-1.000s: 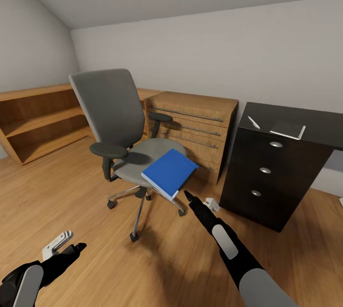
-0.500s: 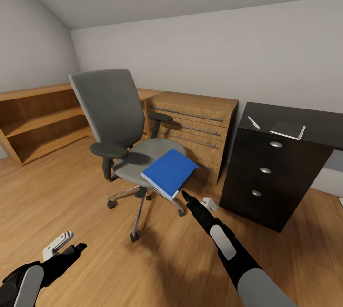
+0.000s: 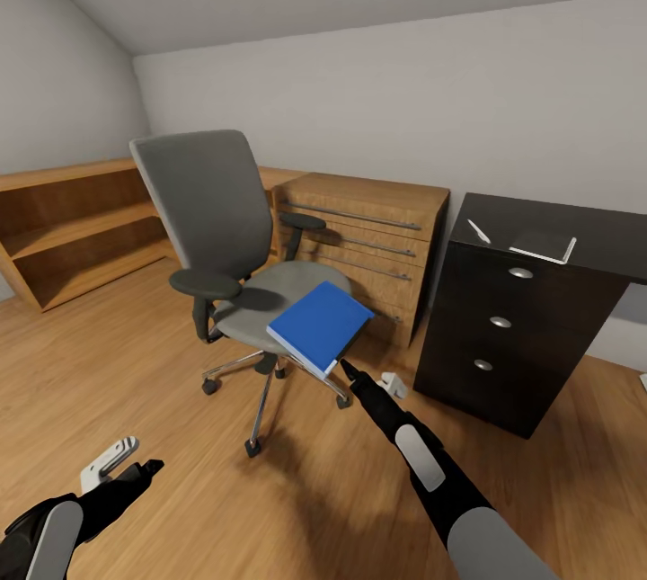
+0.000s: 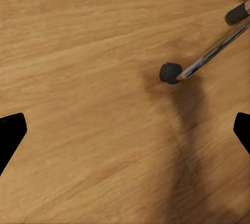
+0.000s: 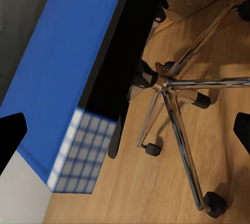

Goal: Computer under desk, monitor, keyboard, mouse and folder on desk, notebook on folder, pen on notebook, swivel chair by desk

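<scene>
Head view shows the right gripper (image 3: 346, 370) a little closer to the folder (image 3: 321, 324) than a second ago, its tip now just below the folder's near corner; the left arm and the furniture have not shifted. The folder lies on the seat of the swivel chair (image 3: 216, 229), its near end overhanging the seat's front edge toward the robot. In the right wrist view the folder's blue cover (image 5: 67, 73) and its white-checked edge fill the space just ahead of the right gripper's fingers (image 5: 10, 133), which stand wide apart, holding nothing, with the folder's corner near one of them and not touching. Beneath it the chair's chrome star base (image 5: 169, 86) spreads over the wood floor (image 3: 180, 436).

Open floor lies in front of the chair and to its left, up to a low wooden shelf unit (image 3: 72, 229) on the left wall. A wooden dresser (image 3: 364, 243) stands just behind the chair, and the desk's (image 3: 539, 292) black drawer unit stands near the chair's right with a narrow strip of floor between. On the desk top lie the pen (image 3: 479, 231) and, apart from it, the notebook (image 3: 544, 245).

The left gripper (image 3: 126, 463) hangs low over bare floor, well apart from the chair; the left wrist view shows its fingers (image 4: 10, 133) spread and empty, with one castor (image 4: 170, 73) ahead.
</scene>
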Controlling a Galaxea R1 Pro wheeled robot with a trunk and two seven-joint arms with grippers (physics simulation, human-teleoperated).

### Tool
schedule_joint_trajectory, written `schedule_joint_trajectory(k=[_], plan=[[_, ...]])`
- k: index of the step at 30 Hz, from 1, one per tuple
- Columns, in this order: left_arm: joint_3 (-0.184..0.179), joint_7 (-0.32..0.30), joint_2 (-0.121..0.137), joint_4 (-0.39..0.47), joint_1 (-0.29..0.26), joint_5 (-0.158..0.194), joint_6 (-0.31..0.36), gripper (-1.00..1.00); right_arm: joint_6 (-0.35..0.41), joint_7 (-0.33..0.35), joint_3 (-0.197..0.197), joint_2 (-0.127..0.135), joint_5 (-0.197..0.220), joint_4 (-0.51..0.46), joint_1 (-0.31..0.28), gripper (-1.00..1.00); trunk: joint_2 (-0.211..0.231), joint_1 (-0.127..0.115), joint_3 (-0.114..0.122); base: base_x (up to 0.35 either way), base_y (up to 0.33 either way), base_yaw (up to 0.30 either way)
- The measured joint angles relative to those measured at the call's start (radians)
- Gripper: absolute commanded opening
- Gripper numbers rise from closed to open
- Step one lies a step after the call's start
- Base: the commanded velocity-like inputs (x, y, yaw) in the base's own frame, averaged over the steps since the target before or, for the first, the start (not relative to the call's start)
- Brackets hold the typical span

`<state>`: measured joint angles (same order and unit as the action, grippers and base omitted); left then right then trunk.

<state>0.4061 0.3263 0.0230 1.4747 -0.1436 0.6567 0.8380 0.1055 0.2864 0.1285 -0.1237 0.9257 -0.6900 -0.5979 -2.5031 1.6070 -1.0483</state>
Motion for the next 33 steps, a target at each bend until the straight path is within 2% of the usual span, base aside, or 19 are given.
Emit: schedule_joint_trajectory(k=[11,22,33], plan=[[0.0,0.0,-0.001,0.0,0.0,0.0,-0.001,1.0,0.002,0.001,0.021,0.0,0.0,0.0,0.0,1.0,0.0,0.0,0.0,0.067,0.031,0.0],[0.0,-0.001,0.0,0.0,0.0,0.001,-0.001,1.0,0.003,0.001,0.025,0.0,0.0,0.0,0.0,1.0,0.0,0.0,0.0,0.011,0.005,0.0],[0.0,0.0,0.0,0.0,0.0,0.002,-0.001,1.0,0.003,0.002,0.028,-0.001,0.0,0.0,0.0,1.0,0.0,0.0,0.0,0.094,0.059,0.0]])
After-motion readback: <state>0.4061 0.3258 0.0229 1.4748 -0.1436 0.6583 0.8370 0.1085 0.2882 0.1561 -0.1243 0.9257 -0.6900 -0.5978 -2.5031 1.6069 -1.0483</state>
